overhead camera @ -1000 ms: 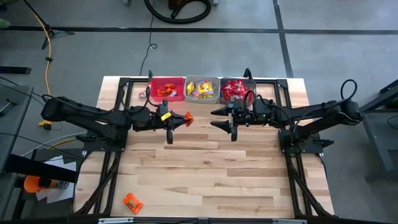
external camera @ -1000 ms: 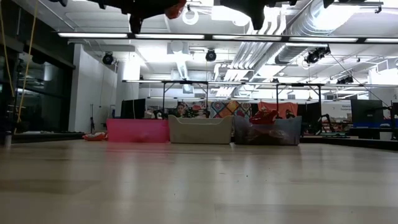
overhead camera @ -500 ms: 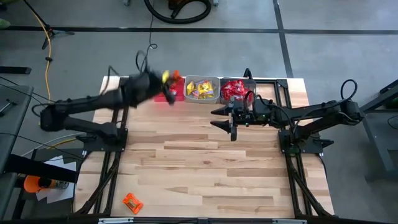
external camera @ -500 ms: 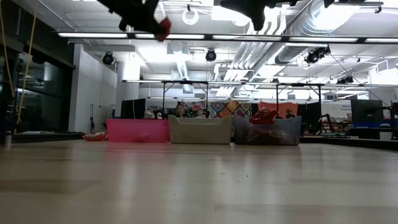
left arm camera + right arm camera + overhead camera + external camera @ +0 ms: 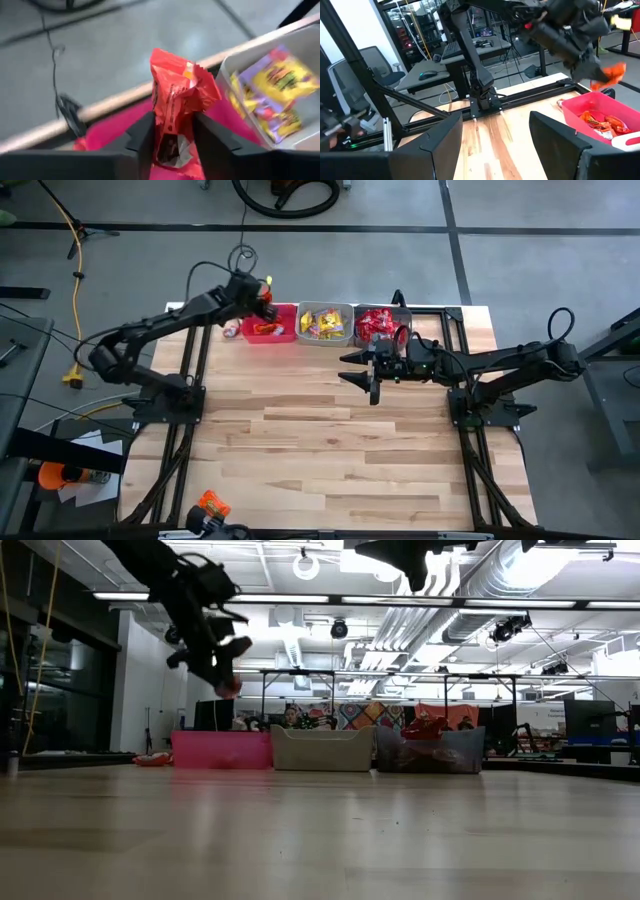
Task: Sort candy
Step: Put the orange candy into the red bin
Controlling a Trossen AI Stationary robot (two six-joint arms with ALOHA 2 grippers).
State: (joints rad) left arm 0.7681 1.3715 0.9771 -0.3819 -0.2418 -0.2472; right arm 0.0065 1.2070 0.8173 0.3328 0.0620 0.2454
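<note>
Three bins stand in a row at the table's far edge: a red bin (image 5: 268, 323), a clear bin (image 5: 326, 323) of yellow candy and a dark bin (image 5: 381, 322) of red candy. My left gripper (image 5: 264, 306) hangs over the red bin (image 5: 107, 130), tipped downward, with an orange-red candy packet (image 5: 177, 95) between its fingers. My right gripper (image 5: 372, 375) hovers open and empty (image 5: 495, 145) just in front of the dark bin. One more orange candy (image 5: 212, 503) lies flat near the table's near left corner. My left gripper has the orange-red packet pinched between its two fingers (image 5: 142, 140), by the packet's crumpled lower end (image 5: 172, 135). The rest of the packet sticks out past the fingertips. The fingers slant down from above, and the packet (image 5: 230, 688) hangs clear above the red bin.
The red bin holds several orange packets (image 5: 600, 122). A small pale thing (image 5: 232, 330) lies just left of the red bin. Black frame rails (image 5: 190, 430) run along the table's sides. The wide wooden middle (image 5: 320, 450) of the table lies bare.
My left gripper has swung from the table's middle toward the far edge, carrying the orange-red packet, and now hangs tipped down over the red bin. My right arm has kept still.
</note>
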